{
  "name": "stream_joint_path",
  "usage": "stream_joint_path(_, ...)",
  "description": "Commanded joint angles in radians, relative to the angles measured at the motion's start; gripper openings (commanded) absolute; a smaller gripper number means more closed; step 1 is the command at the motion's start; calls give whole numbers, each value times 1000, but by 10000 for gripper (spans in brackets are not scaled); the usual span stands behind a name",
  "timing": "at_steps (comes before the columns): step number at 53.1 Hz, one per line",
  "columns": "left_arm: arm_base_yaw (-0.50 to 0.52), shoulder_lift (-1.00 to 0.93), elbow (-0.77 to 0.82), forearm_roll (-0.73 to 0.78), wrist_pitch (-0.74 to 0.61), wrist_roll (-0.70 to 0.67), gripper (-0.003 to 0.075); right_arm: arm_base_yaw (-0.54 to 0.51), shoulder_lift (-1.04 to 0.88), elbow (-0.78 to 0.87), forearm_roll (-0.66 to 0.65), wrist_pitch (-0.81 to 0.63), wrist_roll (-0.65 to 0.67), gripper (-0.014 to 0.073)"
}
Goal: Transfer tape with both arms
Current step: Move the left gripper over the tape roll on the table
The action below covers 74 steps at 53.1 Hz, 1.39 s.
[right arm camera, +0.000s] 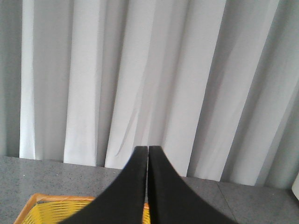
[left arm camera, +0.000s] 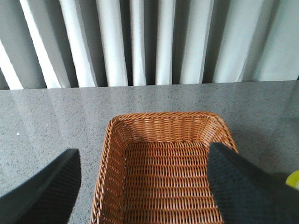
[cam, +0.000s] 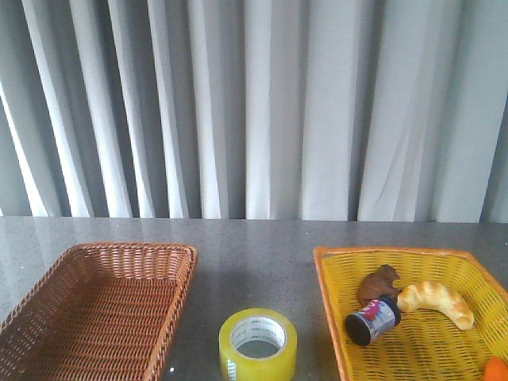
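The tape [cam: 258, 344] lies flat on its side on the grey worktop [cam: 254, 246], hole facing up, in the gap between the two baskets and nearer the front edge. Nothing touches it. To its left is the brown wicker basket [cam: 103, 309]; to its right the yellow basket [cam: 413, 317], which holds a croissant [cam: 436, 303], a small dark jar [cam: 373, 319] on its side, a brown lump I can't identify, and something orange at the corner [cam: 497, 369].

Neither arm shows from the front. The left gripper [left arm camera: 142, 186] is short of the brown basket, pointing forward toward it, with its fingers [left arm camera: 46, 191] spread wide. The right gripper [right arm camera: 148, 186] is held level, well back from the yellow basket's far rim, fingers [right arm camera: 131, 186] pressed together with nothing between them.

My worry is the flat roll: fingers closing on its smooth outer wall could skid it along the worktop or knock it against a basket. At the hand-over, a grip through the core might leave the other arm too little to hold, and the roll could drop.
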Motion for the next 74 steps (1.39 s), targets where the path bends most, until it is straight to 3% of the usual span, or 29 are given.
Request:
stream_joint_path(1, -49, 14, -112, -43, -31, 50, 531, 0, -7, -22, -51, -32, 1, -5)
stream_joint_path(14, -212, 215, -450, -128, 207, 82, 524, 0, -7, -22, -51, -32, 1, -5)
stream_joint_path(29, -338, 494, -664, -123, 355, 74, 502, 0, -7, -22, -51, -32, 1, -5)
stream_joint_path(48, -439, 765, -733, -41, 423, -16, 502, 0, -7, -22, -51, -32, 1, -5)
stream_joint_path(74, -451, 850, -733, -38, 446, -112, 502, 0, -7, -22, -51, -32, 1, -5)
